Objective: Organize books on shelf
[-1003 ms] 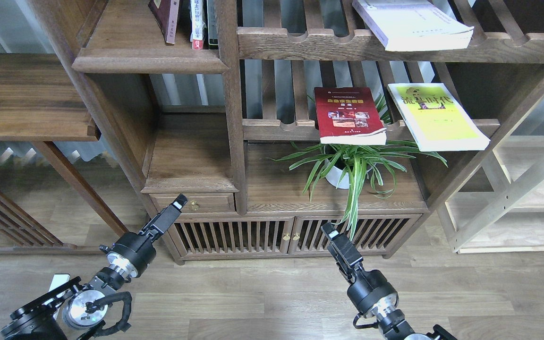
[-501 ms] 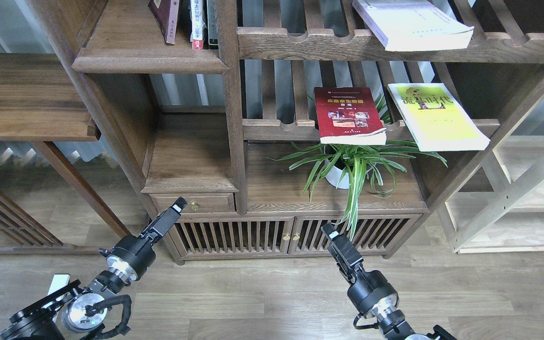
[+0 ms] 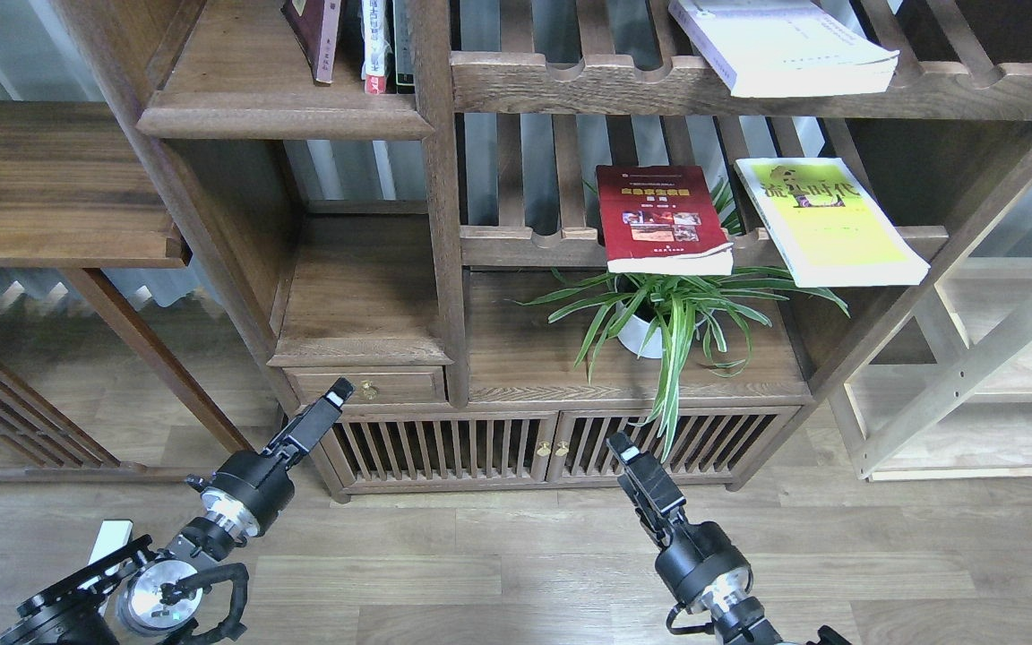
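1. Left gripper (image 3: pixel 338 391) sat lower left of centre, in front of the small drawer (image 3: pixel 371 385); right gripper (image 3: pixel 621 445) sat lower centre, before the slatted cabinet doors (image 3: pixel 552 443). Both held nothing. Seen end-on and dark, so can't tell how far the fingers were parted on either.
2. Red book (image 3: pixel 662 219) lay flat on the middle slatted rack (image 3: pixel 516 244), centre frame, overhanging its front rail, well above the right gripper.
3. Yellow-green book (image 3: pixel 828 221) lay just right of the red one on the same rack, also overhanging, apart from it.
4. White book (image 3: pixel 780 45) lay on the upper slatted rack (image 3: pixel 570 82), top right, far from both grippers.
5. Solid shelf (image 3: pixel 274 98) was upper left, with a few upright books (image 3: pixel 364 40) at its right end; well above the left gripper.
6. Plant (image 3: pixel 673 313) stood under the red book, leaves hanging toward the right gripper.
7. Versus a second ago: both grippers had dropped slightly lower in frame, the right also shifted a bit left. Books unchanged.
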Controlling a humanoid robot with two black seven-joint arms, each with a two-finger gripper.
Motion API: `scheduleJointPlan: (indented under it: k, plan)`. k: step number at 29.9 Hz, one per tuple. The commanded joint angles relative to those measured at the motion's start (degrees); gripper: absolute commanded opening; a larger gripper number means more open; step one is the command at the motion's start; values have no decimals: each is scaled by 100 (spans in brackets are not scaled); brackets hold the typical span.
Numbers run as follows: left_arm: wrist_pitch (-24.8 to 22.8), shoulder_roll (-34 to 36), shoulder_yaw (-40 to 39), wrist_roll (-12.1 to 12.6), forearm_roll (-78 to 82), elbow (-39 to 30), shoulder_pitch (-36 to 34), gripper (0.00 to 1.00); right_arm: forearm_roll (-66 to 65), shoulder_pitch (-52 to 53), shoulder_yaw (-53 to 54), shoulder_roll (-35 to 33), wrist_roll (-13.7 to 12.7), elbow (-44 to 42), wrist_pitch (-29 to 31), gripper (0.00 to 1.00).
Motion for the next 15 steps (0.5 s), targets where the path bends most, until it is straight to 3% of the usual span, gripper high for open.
scheduleJointPlan:
  k: [1,15]
  plan:
    - [0,-1,-5,1,0,3,41,99,0,5,1,21,0,-36,-1,100]
    - [0,-19,-5,1,0,-84,235,100,0,-4,-26,117,17,-133,7,100]
